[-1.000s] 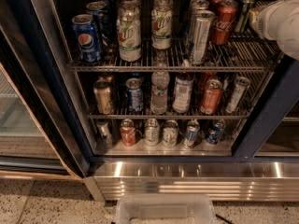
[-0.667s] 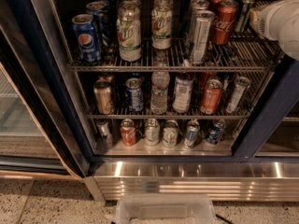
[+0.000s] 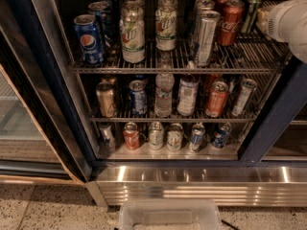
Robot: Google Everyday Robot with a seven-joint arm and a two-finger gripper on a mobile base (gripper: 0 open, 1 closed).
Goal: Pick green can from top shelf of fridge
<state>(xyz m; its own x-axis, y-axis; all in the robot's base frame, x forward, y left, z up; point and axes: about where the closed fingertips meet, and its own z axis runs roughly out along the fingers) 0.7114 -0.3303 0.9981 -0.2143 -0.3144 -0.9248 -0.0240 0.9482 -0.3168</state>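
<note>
Reaching in from the right edge of the view, the claw point(image 3: 265, 18) sits at the end of a bulky white arm point(image 3: 292, 25), level with the cans on the top shelf point(image 3: 242, 56). Its tip lies just beside the green can point(image 3: 251, 12), on that can's right. The claw is shut, but whether it is clamped on anything cannot be told (the white housing hides its working end).

That green can stands upright toward the back right of the top shelf of the fridge point(image 3: 45, 87), behind and to the right of a red Coca-Cola can point(image 3: 230, 22). A tall silver can point(image 3: 206, 37) stands just left of the Coca-Cola can, tilted slightly. Further left along the same shelf are two pale cans with green-and-red logos point(image 3: 133, 38) point(image 3: 166, 28), and a blue Pepsi can point(image 3: 89, 40) at the front left corner, with more cans in rows behind them.

On the middle rack a clear water bottle point(image 3: 164, 94) stands among assorted cans, a red can point(image 3: 217, 98) to its right. Along the lowest rack runs a row of shorter cans. Below the racks comes the ribbed stainless steel base panel point(image 3: 201, 188), and in front of it a clear plastic bin point(image 3: 168, 213) on the speckled floor point(image 3: 48, 210).
</note>
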